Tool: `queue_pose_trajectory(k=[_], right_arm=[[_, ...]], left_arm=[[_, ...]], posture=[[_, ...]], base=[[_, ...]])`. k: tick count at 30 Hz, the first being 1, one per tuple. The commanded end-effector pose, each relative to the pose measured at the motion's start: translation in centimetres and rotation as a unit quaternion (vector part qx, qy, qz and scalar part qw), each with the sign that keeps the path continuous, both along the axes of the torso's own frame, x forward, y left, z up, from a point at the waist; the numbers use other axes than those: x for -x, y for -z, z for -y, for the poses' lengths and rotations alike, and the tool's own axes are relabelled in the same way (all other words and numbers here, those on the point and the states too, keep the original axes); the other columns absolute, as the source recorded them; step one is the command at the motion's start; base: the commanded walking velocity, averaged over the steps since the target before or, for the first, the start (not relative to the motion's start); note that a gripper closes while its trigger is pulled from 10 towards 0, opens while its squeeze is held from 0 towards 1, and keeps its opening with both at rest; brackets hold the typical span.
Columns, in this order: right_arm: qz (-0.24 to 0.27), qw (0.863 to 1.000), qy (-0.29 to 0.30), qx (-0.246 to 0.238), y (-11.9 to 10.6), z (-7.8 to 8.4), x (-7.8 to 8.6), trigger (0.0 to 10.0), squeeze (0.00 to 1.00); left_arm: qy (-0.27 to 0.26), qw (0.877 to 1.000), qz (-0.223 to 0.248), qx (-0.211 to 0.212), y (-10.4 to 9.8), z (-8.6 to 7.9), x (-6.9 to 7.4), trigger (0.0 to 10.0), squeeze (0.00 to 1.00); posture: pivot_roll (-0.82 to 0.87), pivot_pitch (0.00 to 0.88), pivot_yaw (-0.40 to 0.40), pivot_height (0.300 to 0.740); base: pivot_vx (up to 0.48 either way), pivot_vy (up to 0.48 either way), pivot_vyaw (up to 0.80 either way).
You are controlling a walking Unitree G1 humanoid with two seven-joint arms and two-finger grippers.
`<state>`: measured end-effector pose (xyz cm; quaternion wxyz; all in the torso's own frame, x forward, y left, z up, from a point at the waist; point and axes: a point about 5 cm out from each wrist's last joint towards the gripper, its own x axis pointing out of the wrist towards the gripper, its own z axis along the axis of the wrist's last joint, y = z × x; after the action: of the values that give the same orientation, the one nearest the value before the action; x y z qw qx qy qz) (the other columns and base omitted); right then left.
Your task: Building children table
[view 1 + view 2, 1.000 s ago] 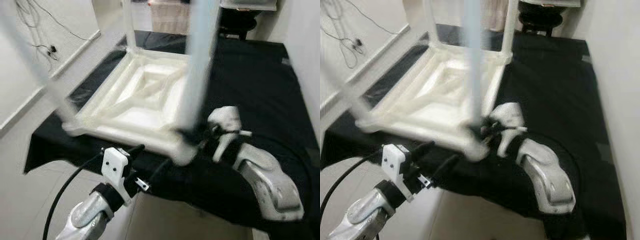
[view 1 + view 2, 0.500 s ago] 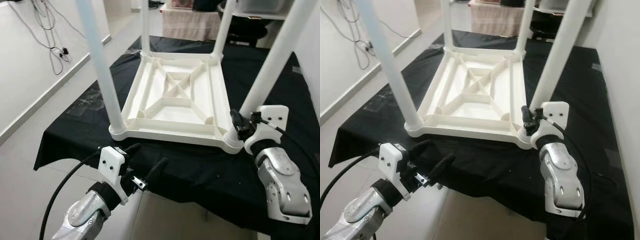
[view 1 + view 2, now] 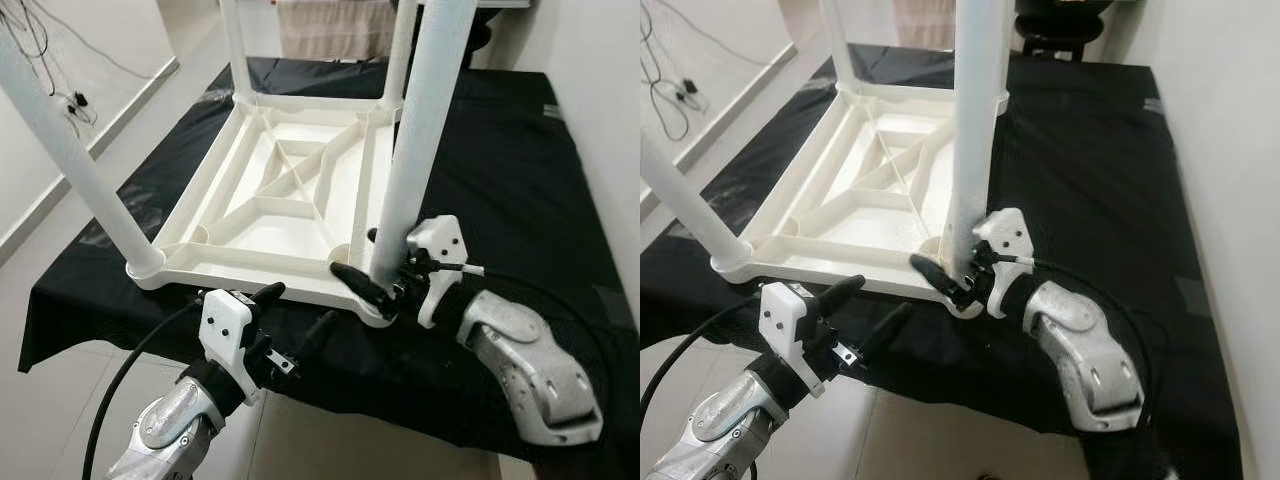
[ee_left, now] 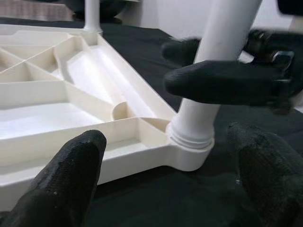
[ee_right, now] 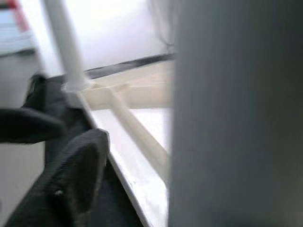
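The white plastic children's table (image 3: pixel 290 200) lies upside down on a black cloth (image 3: pixel 500 150) spread over the tabletop, its ribbed underside facing up and its round legs standing upward from the corner sockets, which keeps the sockets open from above for fitting. The near right leg (image 3: pixel 420 130) stands in its threaded corner socket (image 4: pixel 191 142), and the right gripper (image 3: pixel 375 275) has its jaws open around the base of that leg just above the socket, one finger (image 4: pixel 213 85) across the front of the tube, probably to twist or press it home. The left gripper (image 3: pixel 290 320) hovers just off the near edge of the table frame, jaws apart and holding nothing, pointed at the same corner as if ready to steady the frame. Beyond the cloth on the robot's left is pale floor (image 3: pixel 60 280) and a wall with hanging cables (image 3: pixel 45 60).
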<state>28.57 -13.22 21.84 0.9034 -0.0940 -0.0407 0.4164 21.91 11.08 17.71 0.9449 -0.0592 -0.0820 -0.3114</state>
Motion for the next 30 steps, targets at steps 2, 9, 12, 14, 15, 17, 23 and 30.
queue_pose_trajectory(k=[2,9,12,14,15,17,23,30], right_arm=[[-0.004,0.998,-0.060,0.023,0.3,-0.8,0.1,10.0,0.00],[0.005,0.987,-0.140,0.072,-0.1,-0.4,-0.9,10.0,0.00],[-0.001,0.985,-0.153,0.073,-0.1,-0.3,-1.4,0.8,0.00],[-0.003,0.985,-0.156,0.073,0.0,-0.3,-1.6,0.8,0.00],[-0.006,0.985,-0.154,0.072,0.1,-0.1,-1.9,0.0,0.00],[-0.006,0.985,-0.154,0.072,0.1,-0.1,-1.9,0.0,0.00],[-0.024,0.986,-0.149,0.064,0.9,0.8,-1.7,0.0,0.00],[-0.051,0.994,0.094,-0.019,1.9,3.8,-2.8,0.0,0.00]], left_arm=[[0.001,1.000,-0.007,0.004,0.4,0.1,0.2,10.0,0.00],[0.000,1.000,-0.008,0.005,0.4,0.2,0.2,10.0,0.00],[0.000,1.000,-0.008,0.006,0.4,0.3,0.2,10.0,0.00],[0.001,1.000,-0.008,0.006,0.4,0.3,0.2,10.0,0.00],[0.001,1.000,-0.007,0.006,0.4,0.3,0.3,10.0,0.00],[0.001,1.000,-0.007,0.006,0.4,0.3,0.3,10.0,0.00],[0.001,1.000,-0.007,0.007,0.3,0.3,0.3,10.0,0.00],[0.001,1.000,-0.006,0.008,0.3,0.2,0.2,10.0,0.00]], posture=[[0.02,0.165,0.015,0.740],[0.02,0.161,0.013,0.740],[0.02,0.160,0.012,0.740],[0.02,0.160,0.012,0.740],[0.02,0.162,0.011,0.740],[0.02,0.162,0.011,0.740],[0.01,0.169,0.015,0.740],[-0.03,0.185,-0.004,0.740]], base=[[0.000,0.000,0.00],[0.000,0.000,0.00],[0.000,0.000,0.00],[0.000,0.000,0.00],[0.000,0.000,0.00],[0.000,0.000,0.00],[0.000,0.000,0.00],[0.000,0.000,0.00]])
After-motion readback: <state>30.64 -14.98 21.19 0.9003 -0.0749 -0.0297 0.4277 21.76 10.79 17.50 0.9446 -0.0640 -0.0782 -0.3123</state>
